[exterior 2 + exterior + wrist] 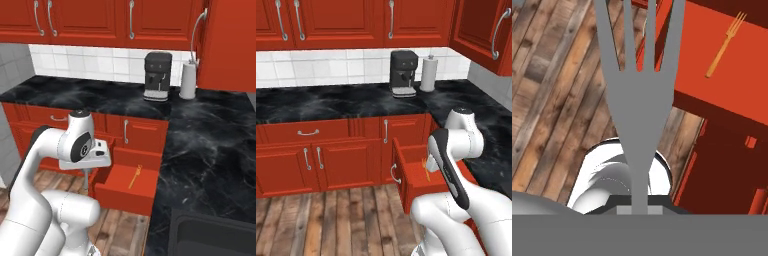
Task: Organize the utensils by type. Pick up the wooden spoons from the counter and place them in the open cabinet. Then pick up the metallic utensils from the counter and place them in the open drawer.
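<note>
Gripper [88,176] is seen hanging low beside the open drawer [125,192], out over the wooden floor [321,220], pointing down. Jaws are clenched on the handle of a grey metal fork [639,90], whose tines run up the hand view away from the fingers. In the right base view the fork is made out only as a thin grey stem below the hand.

A second, orange-gold fork [726,44] is seen lying flat on the drawer bottom, apart from the held one; it is also visible in the right base view [135,176].

On the black counter [316,102], a coffee machine [403,73] and a paper towel roll [429,73] stand side by side against the tiled wall. No utensils are seen lying on the counter from these angles.
</note>
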